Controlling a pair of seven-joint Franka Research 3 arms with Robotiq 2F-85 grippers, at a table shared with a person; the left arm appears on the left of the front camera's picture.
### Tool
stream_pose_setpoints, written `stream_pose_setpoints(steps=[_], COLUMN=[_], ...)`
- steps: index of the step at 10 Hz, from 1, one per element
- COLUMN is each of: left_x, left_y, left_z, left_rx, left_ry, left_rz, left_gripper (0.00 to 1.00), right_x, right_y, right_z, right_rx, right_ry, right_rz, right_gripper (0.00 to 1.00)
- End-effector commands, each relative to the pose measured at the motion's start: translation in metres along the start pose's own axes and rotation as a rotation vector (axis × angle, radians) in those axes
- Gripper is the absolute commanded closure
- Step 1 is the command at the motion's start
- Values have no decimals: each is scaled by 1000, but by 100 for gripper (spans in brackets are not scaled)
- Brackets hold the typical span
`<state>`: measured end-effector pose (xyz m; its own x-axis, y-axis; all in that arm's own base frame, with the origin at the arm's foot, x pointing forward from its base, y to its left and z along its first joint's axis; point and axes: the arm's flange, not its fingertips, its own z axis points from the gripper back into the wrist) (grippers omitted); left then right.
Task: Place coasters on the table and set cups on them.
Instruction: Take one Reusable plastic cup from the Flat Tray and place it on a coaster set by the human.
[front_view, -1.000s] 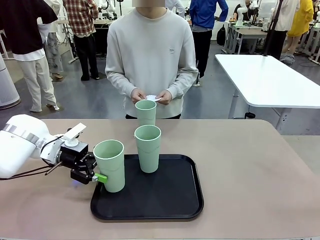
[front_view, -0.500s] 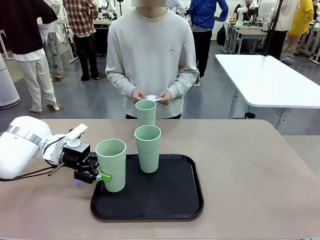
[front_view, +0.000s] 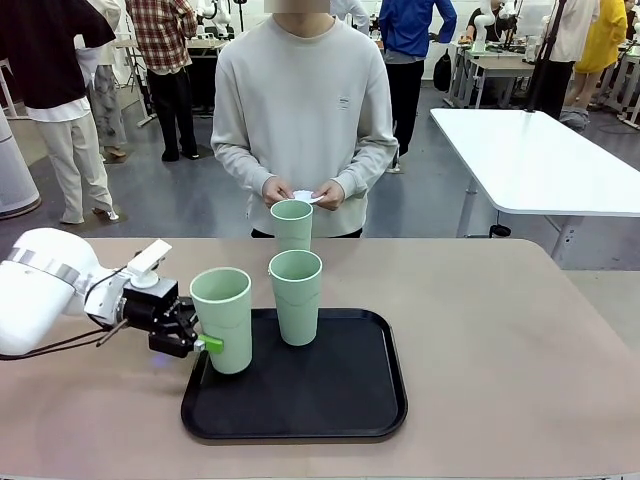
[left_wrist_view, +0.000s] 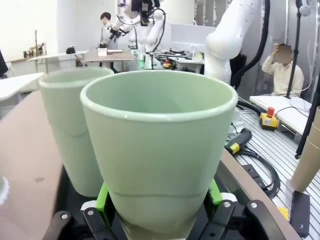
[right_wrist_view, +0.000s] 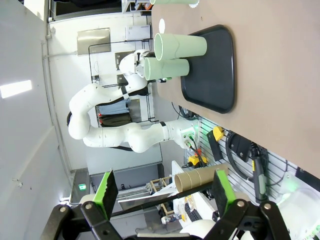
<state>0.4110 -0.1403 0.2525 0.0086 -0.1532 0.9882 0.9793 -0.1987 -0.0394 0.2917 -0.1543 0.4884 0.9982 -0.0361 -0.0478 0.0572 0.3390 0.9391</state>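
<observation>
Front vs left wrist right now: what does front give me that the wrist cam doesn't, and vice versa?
Front view: the person's hands holding white coasters, a third cup beyond the tray, and the black tray in full outline. Left wrist view: the green pads pressed on both lower sides of the held cup. Both: the left gripper closed on that cup, with the middle cup beside it.

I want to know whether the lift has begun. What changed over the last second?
The left pincer, gripping the near cup throughout, raised it a little over the tray and nudged it slightly toward the middle. The middle cup on the tray and the far cup on the table stayed put. The person's hands still hold white paper.
</observation>
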Motion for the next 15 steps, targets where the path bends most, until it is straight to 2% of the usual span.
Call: stream_pose_setpoints(steps=[1,3,5,7,8,10,11,13,15], left_x=[66,128,169,187,178,178,185,164,156], left_y=[-26,-27,-23,-25,-24,-24,-24,-1,4], left_z=[8,21,24,29,34,34,34,106,163], left_rx=[116,193,256,299,243,243,263,262,298], left_ry=[26,-11,26,29,14,14,30,-7,-12], left_rz=[-78,-57,-18,25,-35,-35,-10,-31,-51], left_gripper=[56,56,56,56,56,56,15,15,15], right_x=[0,0,0,0,0,0,0,0,0], right_y=[0,0,0,0,0,0,0,0,0], right_z=[1,1,1,1,1,1,1,1,1], right_rx=[15,15,15,15,15,15,15,15,15], right_ry=[3,3,3,3,3,3,3,3,3], right_rz=[3,3,3,3,3,3,3,3,3], right_gripper=[0,0,0,0,0,0,0,0,0])
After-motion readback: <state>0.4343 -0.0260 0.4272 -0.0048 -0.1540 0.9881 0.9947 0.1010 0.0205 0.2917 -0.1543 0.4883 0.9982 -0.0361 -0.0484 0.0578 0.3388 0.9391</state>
